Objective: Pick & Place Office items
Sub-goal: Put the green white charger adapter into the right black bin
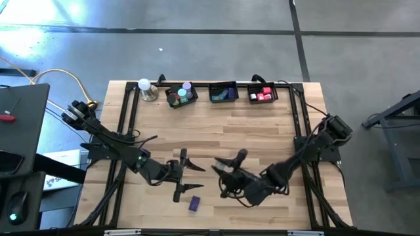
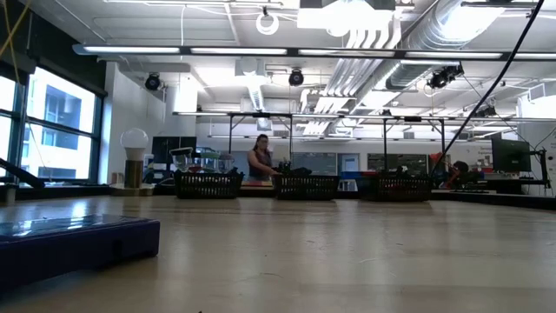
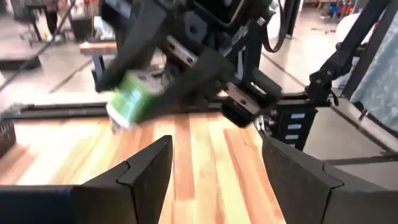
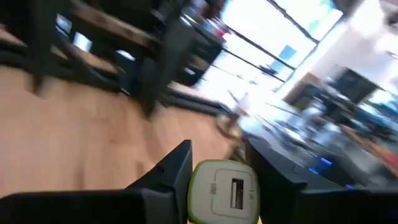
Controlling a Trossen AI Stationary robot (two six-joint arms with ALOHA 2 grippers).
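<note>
Three black baskets point(image 1: 223, 92) stand along the far edge of the surface point(image 1: 262, 131) and already hold sorted items: lilac and teal cylinders point(image 1: 183, 94) in the one nearest the white ball, blue and teal pieces in the middle one, pink/red blocks point(image 1: 263, 95) in the third. Most of the job looks done.

Left to place, by my reading: a purple block point(image 1: 195, 204) lying on the near edge of the surface, and a green-and-white item point(image 4: 222, 190) pinched in the right pincer point(image 4: 217, 165) above mid-surface, near the left arm. The item is rounded, pale green with a white face and a dark slot mark.

The left pincer point(image 3: 214, 168) is spread and empty, facing the right pincer.
</note>
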